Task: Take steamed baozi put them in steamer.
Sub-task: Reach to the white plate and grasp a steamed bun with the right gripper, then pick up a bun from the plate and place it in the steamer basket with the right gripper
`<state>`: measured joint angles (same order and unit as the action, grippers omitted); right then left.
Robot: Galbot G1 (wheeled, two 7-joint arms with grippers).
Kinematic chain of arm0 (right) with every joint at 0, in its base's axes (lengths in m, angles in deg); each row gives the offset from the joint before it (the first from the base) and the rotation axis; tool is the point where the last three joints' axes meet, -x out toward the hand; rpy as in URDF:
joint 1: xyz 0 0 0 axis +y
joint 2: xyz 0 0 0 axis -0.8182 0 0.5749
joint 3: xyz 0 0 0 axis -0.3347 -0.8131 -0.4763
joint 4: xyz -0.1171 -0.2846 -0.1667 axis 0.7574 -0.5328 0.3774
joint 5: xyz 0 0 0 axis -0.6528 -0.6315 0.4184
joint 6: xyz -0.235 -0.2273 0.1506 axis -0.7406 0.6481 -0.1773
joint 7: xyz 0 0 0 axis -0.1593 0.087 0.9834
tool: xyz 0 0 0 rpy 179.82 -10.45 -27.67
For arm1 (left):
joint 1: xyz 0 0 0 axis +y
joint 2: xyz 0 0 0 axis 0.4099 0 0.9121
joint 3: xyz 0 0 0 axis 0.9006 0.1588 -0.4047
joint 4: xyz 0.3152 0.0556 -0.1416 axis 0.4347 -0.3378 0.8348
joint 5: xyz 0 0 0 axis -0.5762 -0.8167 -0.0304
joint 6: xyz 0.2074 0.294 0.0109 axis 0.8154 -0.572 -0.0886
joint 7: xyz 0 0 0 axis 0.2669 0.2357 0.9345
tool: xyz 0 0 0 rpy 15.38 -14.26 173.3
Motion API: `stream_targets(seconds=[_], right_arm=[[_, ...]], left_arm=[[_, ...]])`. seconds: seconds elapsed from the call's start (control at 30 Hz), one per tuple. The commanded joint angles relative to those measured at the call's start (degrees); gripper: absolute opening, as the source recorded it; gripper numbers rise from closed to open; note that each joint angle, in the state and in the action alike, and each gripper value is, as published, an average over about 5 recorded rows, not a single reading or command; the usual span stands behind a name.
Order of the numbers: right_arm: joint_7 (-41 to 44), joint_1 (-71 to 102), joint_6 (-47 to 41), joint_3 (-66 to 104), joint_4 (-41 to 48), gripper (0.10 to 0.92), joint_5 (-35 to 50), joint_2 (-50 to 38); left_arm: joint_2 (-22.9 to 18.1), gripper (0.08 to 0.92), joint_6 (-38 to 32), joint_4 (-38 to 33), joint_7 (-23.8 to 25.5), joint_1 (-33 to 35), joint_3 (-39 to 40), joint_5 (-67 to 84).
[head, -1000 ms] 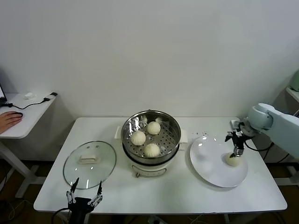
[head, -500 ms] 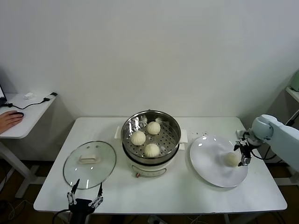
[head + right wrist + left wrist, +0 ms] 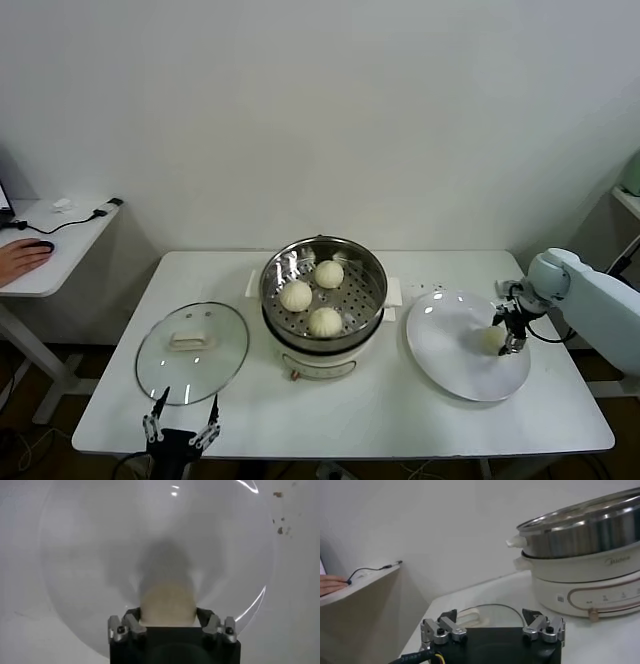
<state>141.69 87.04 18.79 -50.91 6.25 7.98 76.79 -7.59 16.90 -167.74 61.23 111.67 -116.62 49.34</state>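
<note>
Head camera: high up, looks forward and down at the whole surface (image 3: 400,420) from far back.
Left wrist camera: low by the surface, very near its claw (image 3: 492,628), looking sideways at the steamer (image 3: 585,555).
Right wrist camera: just above the plate (image 3: 90,580), looking straight down.
Shared: steamer (image 3: 323,290), plate (image 3: 450,355).

Round steamer (image 3: 322,290): polished stainless steel, perforated tray, glossy white plastic base. Creamy baozi (image 3: 295,295): pleated, matt. Round lid (image 3: 192,351): clear glass. White plate (image 3: 450,350): glossy. White table (image 3: 400,410): matt.
</note>
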Motion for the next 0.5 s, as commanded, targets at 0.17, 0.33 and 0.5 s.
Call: stream_targets(seconds=[0.17, 0.33, 0.5], right_arm=[[0.8, 0.3, 0.4, 0.8, 1.5, 0.618, 0.7, 0.7], [1.0, 0.1, 0.3, 0.8, 0.9, 0.588, 1.2, -0.1], [0.8, -1.6, -0.5, -0.7, -1.0, 0.577, 4.2, -1.4]], left_arm=[[-0.1, 0.823, -0.3, 0.2, 0.0, 0.4, -0.1, -0.2], [-0.1, 0.823, -0.4, 0.1, 0.0, 0.5, -0.1, -0.1], [-0.1, 0.823, -0.5, -0.1, -0.1, 0.6, -0.1, -0.1]])
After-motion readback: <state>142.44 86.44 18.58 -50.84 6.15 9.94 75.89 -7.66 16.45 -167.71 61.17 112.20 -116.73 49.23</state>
